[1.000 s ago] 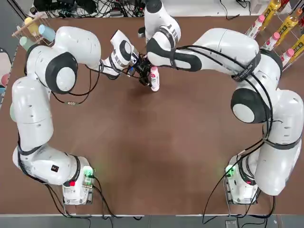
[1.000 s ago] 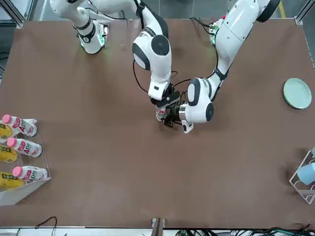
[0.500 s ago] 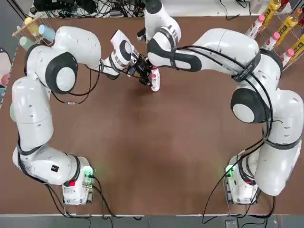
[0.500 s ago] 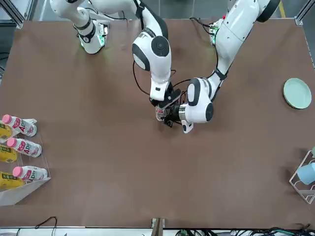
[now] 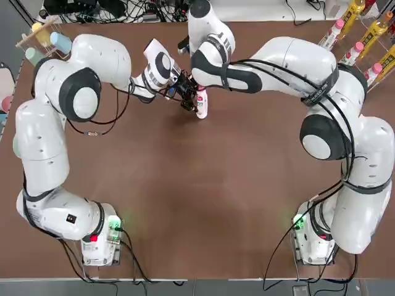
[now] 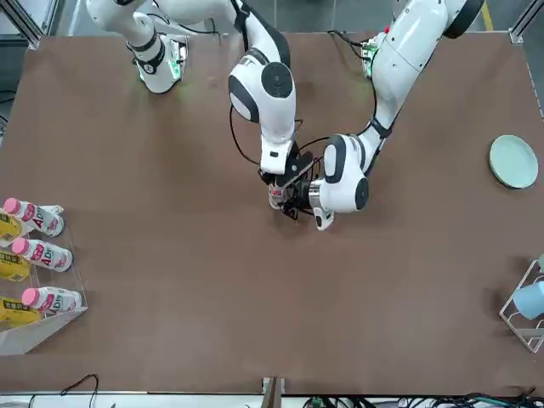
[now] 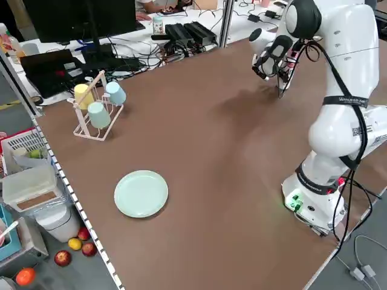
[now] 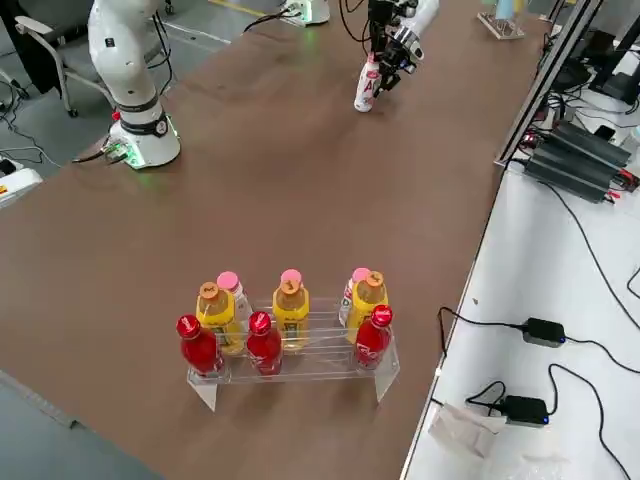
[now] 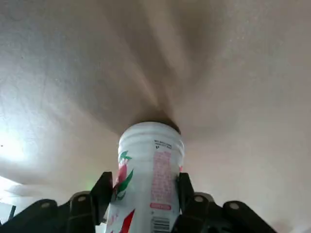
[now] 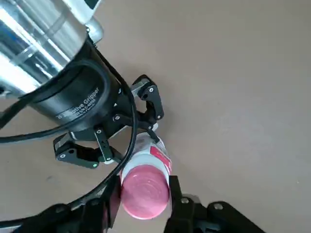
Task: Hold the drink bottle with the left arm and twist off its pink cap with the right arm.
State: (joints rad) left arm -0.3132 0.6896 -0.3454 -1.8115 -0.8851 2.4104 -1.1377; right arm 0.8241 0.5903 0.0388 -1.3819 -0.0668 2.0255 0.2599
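The drink bottle (image 5: 202,110) stands upright on the brown table (image 5: 203,203), far of centre. It is white with a red-and-green label (image 9: 154,180). My left gripper (image 9: 143,194) comes at it from the side and is shut on its body, one finger (image 9: 102,190) on each flank. My right gripper (image 10: 144,196) hangs over the bottle from above, shut on the pink cap (image 10: 144,190). The left gripper (image 10: 121,138) shows just below the cap in the right wrist view. In the front view both grippers crowd the bottle (image 6: 276,199).
A clear rack (image 8: 290,345) of red, yellow and pink-capped bottles stands at the table's far right corner. A cup stand (image 7: 97,106) and a pale green plate (image 7: 141,193) sit on the left side. Both arm bases (image 5: 102,237) are at the near edge.
The left gripper's fingers have closed in on the bottle's body. The right gripper stays on the cap and the bottle has barely moved.
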